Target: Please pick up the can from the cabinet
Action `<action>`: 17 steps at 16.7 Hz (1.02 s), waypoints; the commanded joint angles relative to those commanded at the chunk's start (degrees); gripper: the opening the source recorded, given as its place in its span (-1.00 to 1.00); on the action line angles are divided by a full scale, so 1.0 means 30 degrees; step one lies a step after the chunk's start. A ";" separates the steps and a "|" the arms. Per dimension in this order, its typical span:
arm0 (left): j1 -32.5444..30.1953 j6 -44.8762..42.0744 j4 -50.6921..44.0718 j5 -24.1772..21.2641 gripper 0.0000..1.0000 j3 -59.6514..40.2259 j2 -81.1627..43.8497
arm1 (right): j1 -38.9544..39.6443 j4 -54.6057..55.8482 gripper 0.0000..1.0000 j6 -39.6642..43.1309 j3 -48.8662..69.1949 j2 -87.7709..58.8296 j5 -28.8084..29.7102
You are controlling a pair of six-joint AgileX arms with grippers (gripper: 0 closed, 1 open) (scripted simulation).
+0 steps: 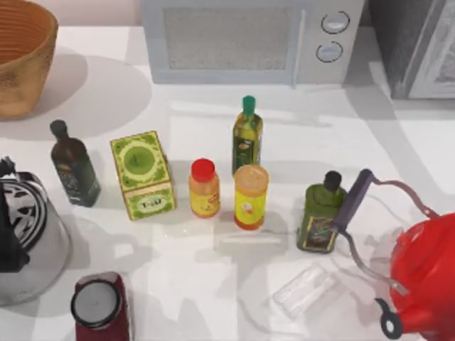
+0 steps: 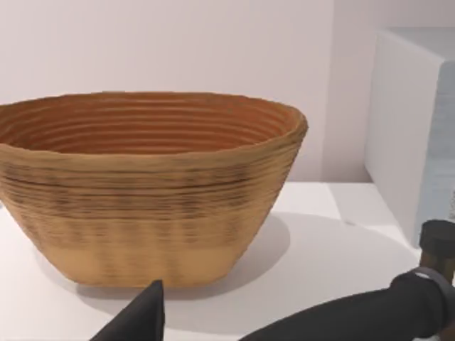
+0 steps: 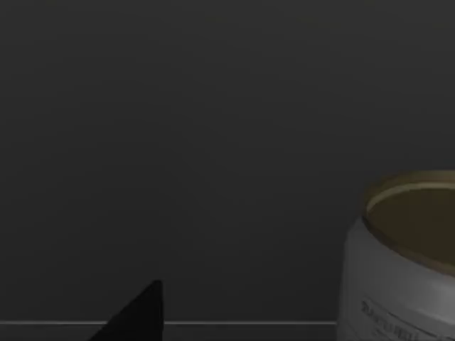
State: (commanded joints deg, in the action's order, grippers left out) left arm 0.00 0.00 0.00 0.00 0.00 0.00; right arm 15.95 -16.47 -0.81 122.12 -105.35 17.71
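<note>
The can [image 3: 405,256] stands upright on the floor of the cabinet's dark interior, seen in the right wrist view. It is a small pale cylinder with a light rim and print low on its side. My right gripper [image 3: 138,312] is inside the cabinet, a black part of it showing a short way from the can and not touching it. In the top view the grey cabinet [image 1: 412,50] stands at the back right with its pale framed door panel [image 1: 444,67]. My left gripper [image 2: 142,316] hangs near the woven basket [image 2: 142,185] at the table's left.
A white microwave [image 1: 249,39] stands at the back centre. Mid-table are a green box [image 1: 142,174], a yellow canister [image 1: 250,195], a red-capped jar [image 1: 204,188] and three oil bottles. A red kettle [image 1: 426,277], a silver kettle [image 1: 28,241] and a dark red cylinder [image 1: 99,305] line the front.
</note>
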 joint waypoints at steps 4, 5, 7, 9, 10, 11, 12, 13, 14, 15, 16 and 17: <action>0.0000 0.0000 0.0000 0.0000 1.00 0.0000 0.0000 | -0.0028 -0.0021 1.00 -0.0001 0.0131 -0.0110 -0.0025; 0.0000 0.0000 0.0000 0.0000 1.00 0.0000 0.0000 | -0.0028 -0.0021 0.85 -0.0001 0.0131 -0.0110 -0.0025; 0.0000 0.0000 0.0000 0.0000 1.00 0.0000 0.0000 | -0.0028 -0.0021 0.55 -0.0001 0.0131 -0.0110 -0.0025; 0.0000 0.0000 0.0000 0.0000 1.00 0.0000 0.0000 | -0.0028 -0.0021 0.25 -0.0001 0.0131 -0.0110 -0.0025; 0.0000 0.0000 0.0000 0.0000 1.00 0.0000 0.0000 | -0.0028 -0.0021 0.10 -0.0001 0.0131 -0.0110 -0.0025; 0.0000 0.0000 0.0000 0.0000 1.00 0.0000 0.0000 | -0.0028 -0.0021 -0.06 -0.0001 0.0131 -0.0110 -0.0025; 0.0000 0.0000 0.0000 0.0000 1.00 0.0000 0.0000 | -0.0028 -0.0021 -0.21 -0.0001 0.0131 -0.0110 -0.0025; 0.0000 0.0000 0.0000 0.0000 1.00 0.0000 0.0000 | -0.0028 -0.0021 -0.36 -0.0001 0.0131 -0.0110 -0.0025; 0.0000 0.0000 0.0000 0.0000 1.00 0.0000 0.0000 | -0.0028 -0.0021 -0.51 -0.0001 0.0131 -0.0110 -0.0025; 0.0000 0.0000 0.0000 0.0000 1.00 0.0000 0.0000 | -0.0028 -0.0021 -0.66 -0.0001 0.0131 -0.0110 -0.0025; 0.0000 0.0000 0.0000 0.0000 1.00 0.0000 0.0000 | -0.0028 -0.0021 -0.81 -0.0001 0.0131 -0.0110 -0.0025; 0.0000 0.0000 0.0000 0.0000 1.00 0.0000 0.0000 | -0.0028 -0.0021 -0.96 -0.0001 0.0131 -0.0110 -0.0025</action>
State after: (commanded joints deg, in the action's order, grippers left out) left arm 0.00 0.00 0.00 0.00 0.00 0.00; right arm 15.86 -16.53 -0.81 122.51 -105.68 17.63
